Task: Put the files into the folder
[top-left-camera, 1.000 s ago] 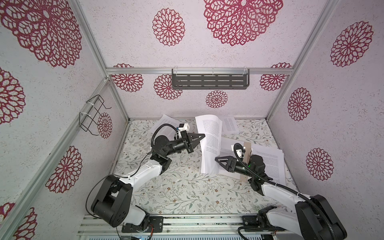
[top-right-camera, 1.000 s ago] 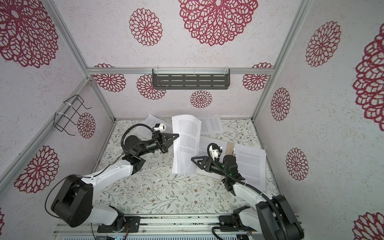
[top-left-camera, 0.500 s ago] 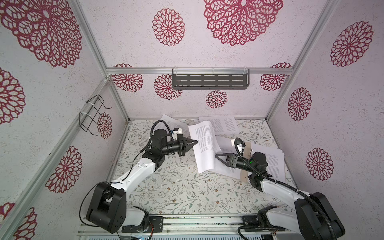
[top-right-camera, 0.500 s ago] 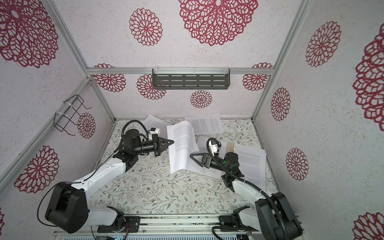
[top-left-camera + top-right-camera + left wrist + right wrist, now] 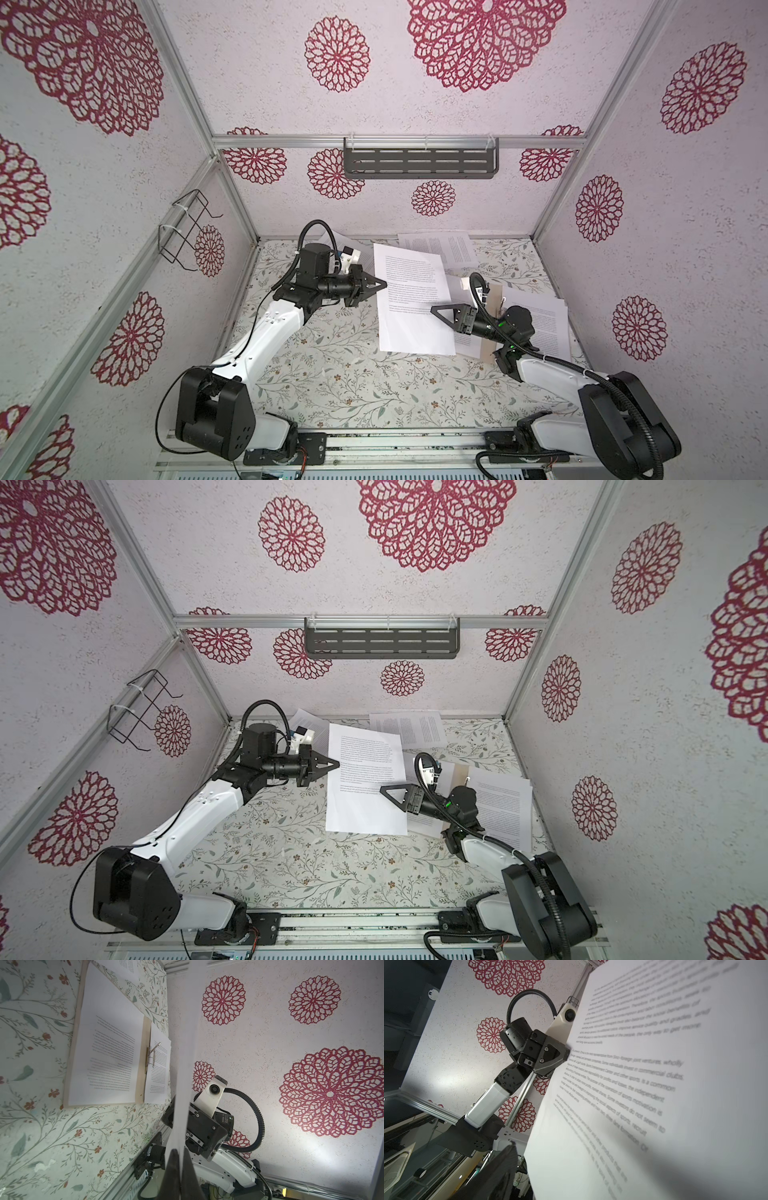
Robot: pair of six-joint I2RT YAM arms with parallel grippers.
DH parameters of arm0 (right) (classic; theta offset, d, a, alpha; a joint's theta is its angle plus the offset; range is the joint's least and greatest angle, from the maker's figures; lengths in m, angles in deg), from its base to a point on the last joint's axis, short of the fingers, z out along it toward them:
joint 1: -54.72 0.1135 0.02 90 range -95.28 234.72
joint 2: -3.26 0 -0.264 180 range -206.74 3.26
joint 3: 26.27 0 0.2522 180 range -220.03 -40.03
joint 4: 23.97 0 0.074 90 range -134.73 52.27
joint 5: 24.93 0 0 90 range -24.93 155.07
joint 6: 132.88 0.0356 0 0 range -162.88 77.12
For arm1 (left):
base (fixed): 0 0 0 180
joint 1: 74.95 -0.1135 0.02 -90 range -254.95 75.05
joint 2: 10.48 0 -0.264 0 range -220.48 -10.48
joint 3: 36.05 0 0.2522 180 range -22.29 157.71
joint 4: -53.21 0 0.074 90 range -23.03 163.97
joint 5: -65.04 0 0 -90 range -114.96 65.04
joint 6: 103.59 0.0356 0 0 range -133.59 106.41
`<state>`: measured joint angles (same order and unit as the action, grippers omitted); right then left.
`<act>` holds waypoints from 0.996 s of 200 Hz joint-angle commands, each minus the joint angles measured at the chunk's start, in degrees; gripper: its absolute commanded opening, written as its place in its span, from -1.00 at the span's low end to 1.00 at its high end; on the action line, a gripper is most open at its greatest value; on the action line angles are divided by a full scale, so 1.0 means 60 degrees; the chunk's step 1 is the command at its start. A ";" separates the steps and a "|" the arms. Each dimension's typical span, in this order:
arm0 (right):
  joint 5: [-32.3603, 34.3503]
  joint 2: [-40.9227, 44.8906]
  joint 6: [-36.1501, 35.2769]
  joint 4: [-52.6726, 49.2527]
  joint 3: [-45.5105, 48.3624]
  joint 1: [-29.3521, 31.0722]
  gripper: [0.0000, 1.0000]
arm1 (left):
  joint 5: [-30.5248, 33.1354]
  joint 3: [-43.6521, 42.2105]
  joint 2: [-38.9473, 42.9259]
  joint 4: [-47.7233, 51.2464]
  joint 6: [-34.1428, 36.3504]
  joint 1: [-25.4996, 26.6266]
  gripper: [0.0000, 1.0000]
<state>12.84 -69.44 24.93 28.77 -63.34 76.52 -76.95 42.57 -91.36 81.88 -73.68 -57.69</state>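
Observation:
My left gripper (image 5: 384, 284) (image 5: 337, 764) (image 5: 180, 1167) is shut on the left edge of one of the files, a white printed sheet (image 5: 409, 299) (image 5: 365, 787) (image 5: 654, 1084) held off the table. Its right edge reaches my right gripper (image 5: 434, 309) (image 5: 384, 789), which is open; one finger (image 5: 502, 1167) shows beside the sheet and the other is hidden. The tan folder (image 5: 492, 299) (image 5: 459, 773) (image 5: 145, 1028) lies open on the right with sheets (image 5: 540, 328) on both halves. More files (image 5: 440, 249) lie at the back.
A black slotted shelf (image 5: 419, 164) hangs on the back wall and a wire rack (image 5: 185, 232) on the left wall. Another sheet (image 5: 332, 241) lies behind the left arm. Aluminium rails (image 5: 374, 440) edge the table's front.
The held sheet has swung from nearly upright to lower and flatter, and the left gripper has drawn slightly left with it. The right gripper has stayed put, its jaws a little wider.

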 commanded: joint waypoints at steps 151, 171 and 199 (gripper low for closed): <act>-0.0230 -0.0683 0.0108 0.0682 0.0296 0.0021 0.25 | 0.0227 0.1221 -0.0446 0.2344 0.3615 -0.0181 -0.80; -0.0223 -0.0800 0.0222 0.0841 0.0304 0.0028 0.16 | 0.0140 0.1232 -0.0476 0.2293 0.3707 -0.0166 -0.80; -0.0229 -0.0969 0.0367 0.1074 0.0358 0.0028 0.00 | -0.0016 0.1245 -0.0529 0.2122 0.3766 -0.0166 -0.80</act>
<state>12.30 -74.78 26.44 30.41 -61.50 76.52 -75.74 48.97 -94.82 95.24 -53.57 -58.67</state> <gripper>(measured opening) 0.520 0.101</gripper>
